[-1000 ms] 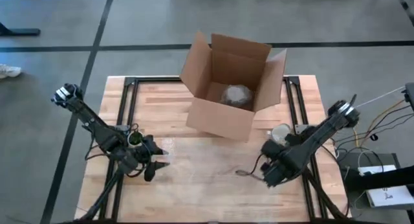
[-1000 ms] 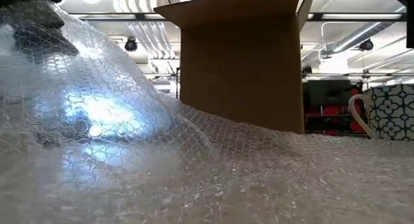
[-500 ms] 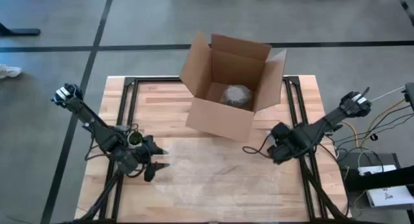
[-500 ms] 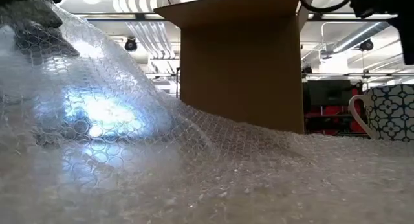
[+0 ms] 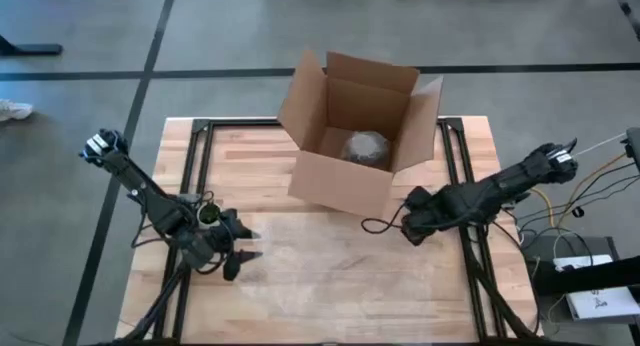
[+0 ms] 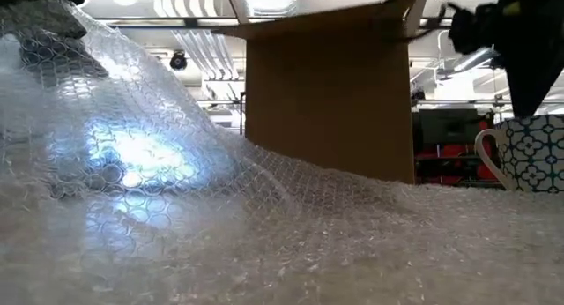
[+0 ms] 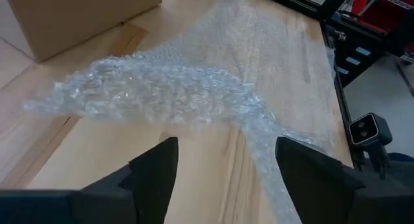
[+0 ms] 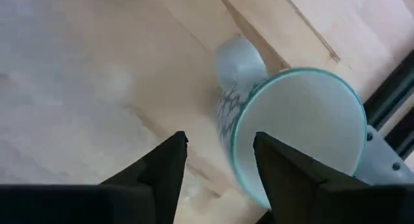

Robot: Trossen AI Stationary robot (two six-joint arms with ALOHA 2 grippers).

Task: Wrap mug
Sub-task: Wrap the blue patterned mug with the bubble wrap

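— What do we have in the way of containers?

— We see an open cardboard box [image 5: 355, 131] standing at the far middle of the wooden table [image 5: 300, 276], flaps up, with a rounded greyish bundle [image 5: 366, 147] lying inside it; we cannot tell what the bundle is. The mug [image 8: 284, 130] stands upright on the table near the box's right corner, and from above its pale inside looks empty.

— And the jaws?

— Our right gripper [image 8: 217, 162] hangs just above the mug with its dark fingers [image 8: 162, 166] spread fairly wide, one beside the rim, holding nothing. Our left gripper [image 7: 223, 172] sits low over the left part of the table, its jaws also apart; the bubble wrap [image 7: 174, 94] lies ahead of them and a strip of it runs between the fingers, but we cannot tell whether they touch it.

— Materials?

— The wrap is clear, crinkled and bubbled, heaped in a ridge across the planks. The mug is white with a teal lattice pattern, a teal rim and a looped handle [image 6: 487, 155]. The box is plain brown corrugated board.
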